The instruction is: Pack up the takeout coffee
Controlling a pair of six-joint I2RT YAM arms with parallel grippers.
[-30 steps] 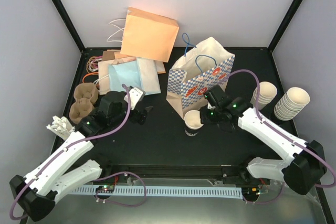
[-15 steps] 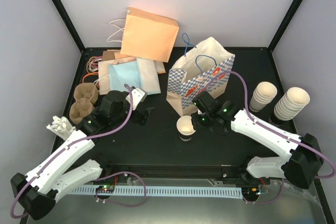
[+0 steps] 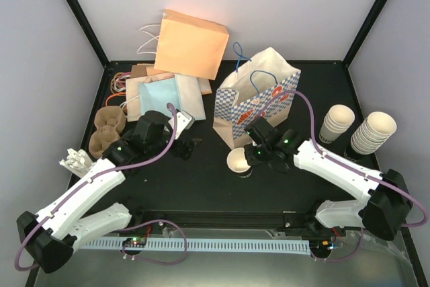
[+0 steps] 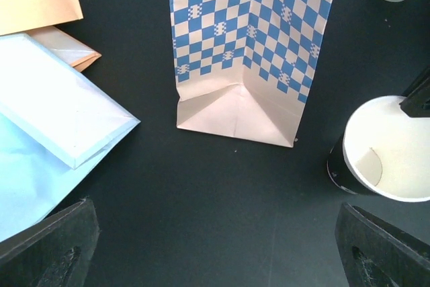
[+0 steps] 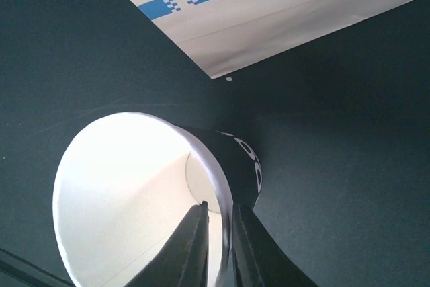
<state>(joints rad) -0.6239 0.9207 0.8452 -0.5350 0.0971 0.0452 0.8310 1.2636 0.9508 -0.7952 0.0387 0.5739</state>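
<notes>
the right gripper (image 5: pixel 218 236) is pinching the rim of the takeout coffee cup (image 5: pixel 127 193). its jaws are standing narrow, with one finger (image 5: pixel 191 247) reaching inside the white mouth and the other lying against the black outer wall, which is carrying white lettering. the cup is sitting near the middle of the black table (image 3: pixel 201 186), just in front of the near bottom corner of the blue-checked paper bag (image 3: pixel 259 99) and apart from it. i cannot tell whether its base is resting fully on the table. the bag is standing upright with its mouth open and its blue handles showing.

the left gripper (image 3: pixel 183 146) is hovering to the left of the cup, well apart from it, with its jaws spread wide and nothing between them. its wrist camera is facing the bag's folded lower end and the cup's open mouth.

an orange paper bag (image 3: pixel 193 44) is standing at the back, and a light blue bag (image 3: pixel 160 95) is lying flat among other flat bags. brown cup carriers (image 3: pixel 107 129) are lying near the left edge. two stacks of cups (image 3: pixel 373 132) are standing on the right side, well apart from the gripped cup.
</notes>
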